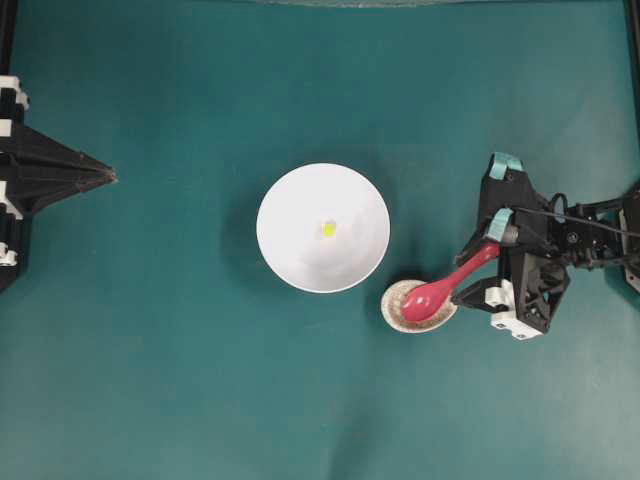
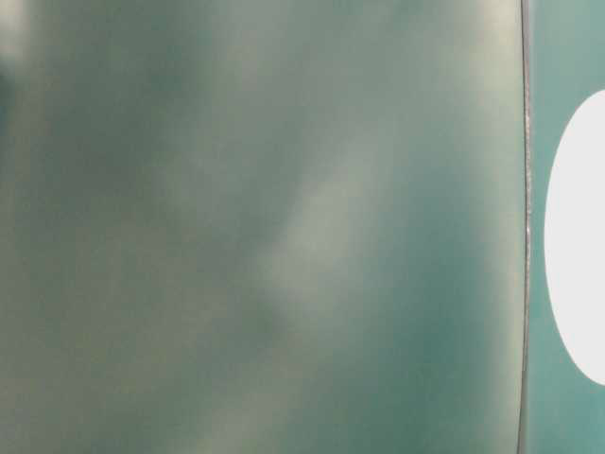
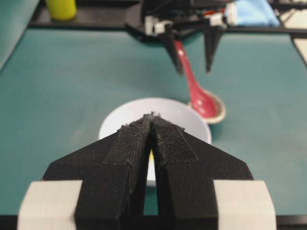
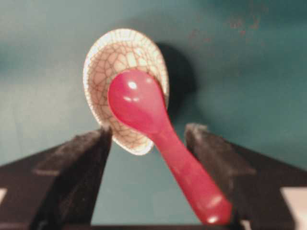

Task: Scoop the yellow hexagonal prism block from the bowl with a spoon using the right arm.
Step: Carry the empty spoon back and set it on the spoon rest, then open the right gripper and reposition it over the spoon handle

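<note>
Spoon [image 1: 455,284] lies with its scoop in the speckled rest [image 1: 400,312], handle slanting up-right between the spread, empty jaws of the right gripper [image 1: 492,262]. Yellow block [image 1: 328,229] sits mid-bowl [image 1: 290,200], left of that gripper. Left gripper [image 3: 152,120] is pressed together, far left.

My overhead view is evenly lit and sharp, with soft shadows beside the bowl [image 1: 322,228]. The table-level view is a hazy, unfocused green smear. My right wrist camera blurs the gripper's fingers, not the spoon [image 4: 158,129], which shows small glints; its corners darken.
</note>
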